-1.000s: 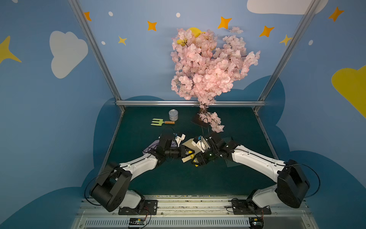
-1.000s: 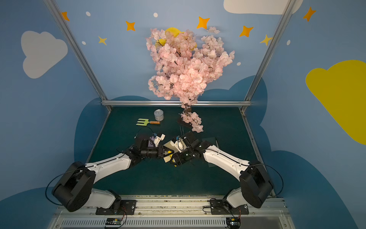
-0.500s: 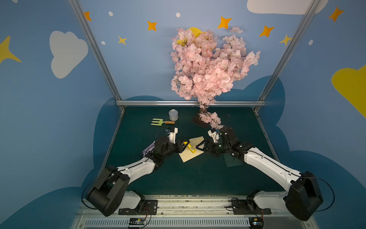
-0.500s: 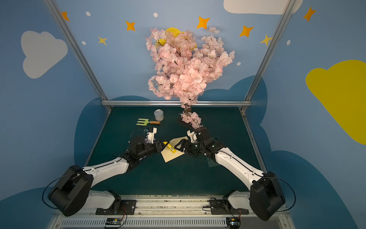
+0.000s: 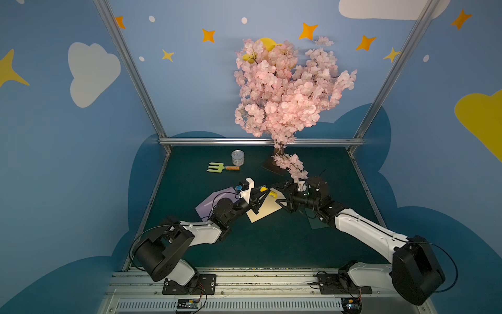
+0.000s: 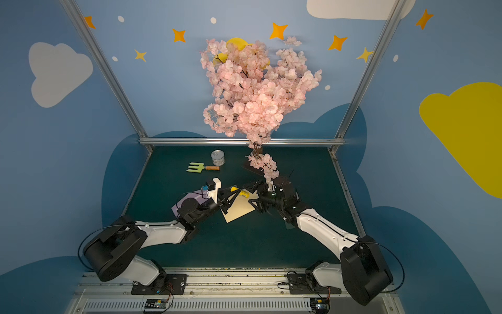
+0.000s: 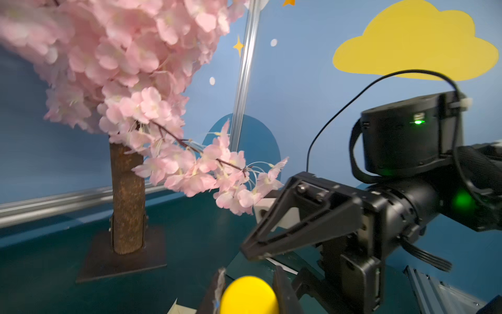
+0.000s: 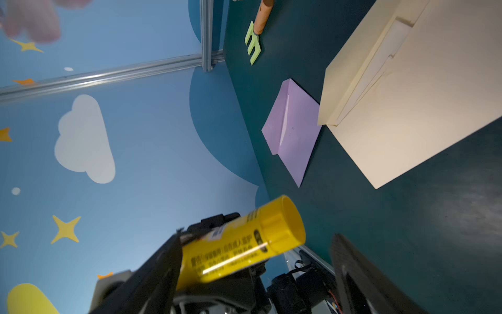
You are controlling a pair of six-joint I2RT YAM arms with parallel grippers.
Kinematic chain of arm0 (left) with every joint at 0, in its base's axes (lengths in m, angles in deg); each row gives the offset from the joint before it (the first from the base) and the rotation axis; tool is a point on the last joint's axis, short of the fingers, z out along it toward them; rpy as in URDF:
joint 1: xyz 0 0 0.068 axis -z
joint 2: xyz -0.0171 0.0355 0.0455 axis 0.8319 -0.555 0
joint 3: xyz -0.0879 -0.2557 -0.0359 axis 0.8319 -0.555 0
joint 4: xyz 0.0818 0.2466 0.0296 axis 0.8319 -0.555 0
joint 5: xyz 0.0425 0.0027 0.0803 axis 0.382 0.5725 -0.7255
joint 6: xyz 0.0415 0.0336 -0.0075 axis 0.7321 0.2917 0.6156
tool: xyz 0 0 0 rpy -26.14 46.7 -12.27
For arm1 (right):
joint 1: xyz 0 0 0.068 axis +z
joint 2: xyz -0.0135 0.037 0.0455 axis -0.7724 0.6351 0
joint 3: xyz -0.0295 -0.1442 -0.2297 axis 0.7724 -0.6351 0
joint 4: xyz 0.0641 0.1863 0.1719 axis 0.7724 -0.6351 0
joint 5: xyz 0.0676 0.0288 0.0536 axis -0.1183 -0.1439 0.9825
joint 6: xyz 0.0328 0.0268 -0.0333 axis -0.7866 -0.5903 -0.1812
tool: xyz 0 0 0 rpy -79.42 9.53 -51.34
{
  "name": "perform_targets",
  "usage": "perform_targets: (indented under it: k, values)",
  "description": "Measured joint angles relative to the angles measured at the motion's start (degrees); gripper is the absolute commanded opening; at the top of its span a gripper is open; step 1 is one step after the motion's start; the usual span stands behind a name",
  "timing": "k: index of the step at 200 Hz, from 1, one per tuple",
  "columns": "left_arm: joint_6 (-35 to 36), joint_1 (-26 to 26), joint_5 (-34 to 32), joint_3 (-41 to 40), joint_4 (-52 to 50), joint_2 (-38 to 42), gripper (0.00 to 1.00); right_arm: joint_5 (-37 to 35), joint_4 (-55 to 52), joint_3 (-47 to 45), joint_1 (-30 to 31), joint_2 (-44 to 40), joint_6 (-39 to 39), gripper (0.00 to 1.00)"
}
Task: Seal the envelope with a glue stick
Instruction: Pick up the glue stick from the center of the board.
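Dim even light, soft shadows, edge distortion, blossoms (image 7: 114, 68) blurred in left wrist view, glare streak on glue stick (image 8: 239, 250)

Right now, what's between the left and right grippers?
The glue stick, held by the left gripper; right gripper open. Both top views show it.

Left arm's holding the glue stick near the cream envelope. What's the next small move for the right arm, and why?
Probably ease the right end effector forward and close it on the cap of the glue stick. The yellow cap is on, the left end effector grips the body, and the right one's open jaws flank the cap end.
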Motion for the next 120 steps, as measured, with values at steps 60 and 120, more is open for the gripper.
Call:
perform_targets:
  k: [60,120]
  values:
    - [17.42,6.08,-1.90,-0.13,2.80,2.34,0.03,0.52,11.82,-1.22,0.04,4.70,-12.61,0.84]
    - [31.56,8.11,-4.04,-0.44,2.91,1.60,0.03,1.90,18.49,-3.02,0.11,7.04,-19.61,0.77]
